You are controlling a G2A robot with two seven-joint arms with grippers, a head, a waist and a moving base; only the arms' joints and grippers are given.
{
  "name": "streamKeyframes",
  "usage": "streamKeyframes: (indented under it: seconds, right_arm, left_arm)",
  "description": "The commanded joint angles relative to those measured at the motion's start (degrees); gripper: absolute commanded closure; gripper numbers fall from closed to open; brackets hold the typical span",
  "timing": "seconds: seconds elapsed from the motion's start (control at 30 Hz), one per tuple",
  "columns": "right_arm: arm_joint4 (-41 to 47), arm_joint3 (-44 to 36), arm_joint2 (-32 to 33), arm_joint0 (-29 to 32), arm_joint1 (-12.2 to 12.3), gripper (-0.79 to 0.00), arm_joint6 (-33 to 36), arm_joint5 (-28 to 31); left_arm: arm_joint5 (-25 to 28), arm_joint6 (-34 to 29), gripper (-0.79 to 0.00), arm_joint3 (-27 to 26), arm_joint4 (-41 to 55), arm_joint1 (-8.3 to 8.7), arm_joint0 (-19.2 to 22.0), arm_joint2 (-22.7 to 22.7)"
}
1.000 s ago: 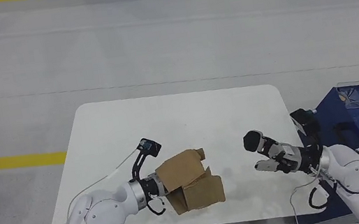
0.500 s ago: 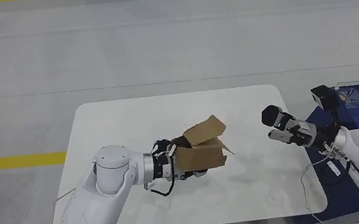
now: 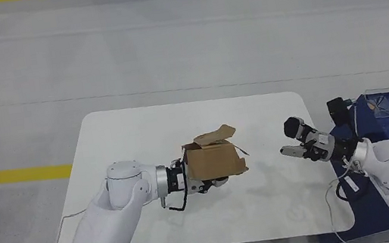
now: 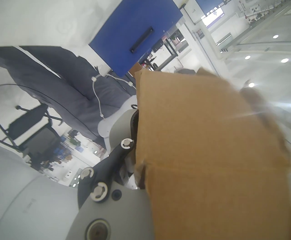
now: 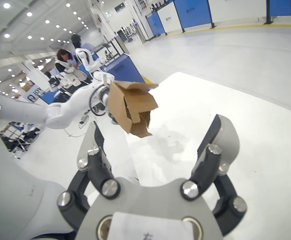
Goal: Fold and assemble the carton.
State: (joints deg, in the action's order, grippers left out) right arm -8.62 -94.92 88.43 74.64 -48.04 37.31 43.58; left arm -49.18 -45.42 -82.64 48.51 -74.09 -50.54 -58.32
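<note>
While the left gripper clamps the cardboard carton above the table, its loose-flapped open end faces the right gripper, jaws spread, empty, well apart.

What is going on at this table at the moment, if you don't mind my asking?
The left end effector grips one end of the brown carton and holds it in the air above the white table. The carton's end that faces the other arm is open, with its flaps sticking out loose, so it is not yet closed. The right end effector is open and empty, off to the side of the carton and pointed towards it without touching it.
</note>
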Motion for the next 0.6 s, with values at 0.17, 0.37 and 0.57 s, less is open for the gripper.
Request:
streamKeyframes:
  seconds: [0.17, 0.37, 0.57]
  right_arm:
    - [-10.0, 3.2, -8.7, -2.9, -1.4, -0.785, -3.6, -2.6]
    - [-11.2, 7.1, -17.2, -6.9, -2.9, -0.785, -2.1, -1.5]
    - [-9.8, 8.4, -21.2, -9.0, -3.7, -0.785, -0.8, -0.1]
  left_arm:
    - [1.4, 1.8, 0.0, -2.8, 0.2, 0.05, -1.5, 1.6]
    - [1.6, 2.9, 0.0, -3.3, 0.8, 0.37, -2.1, 1.1]
    - [2.2, 3.9, 0.0, -2.5, 1.6, 0.45, -1.8, 1.0]
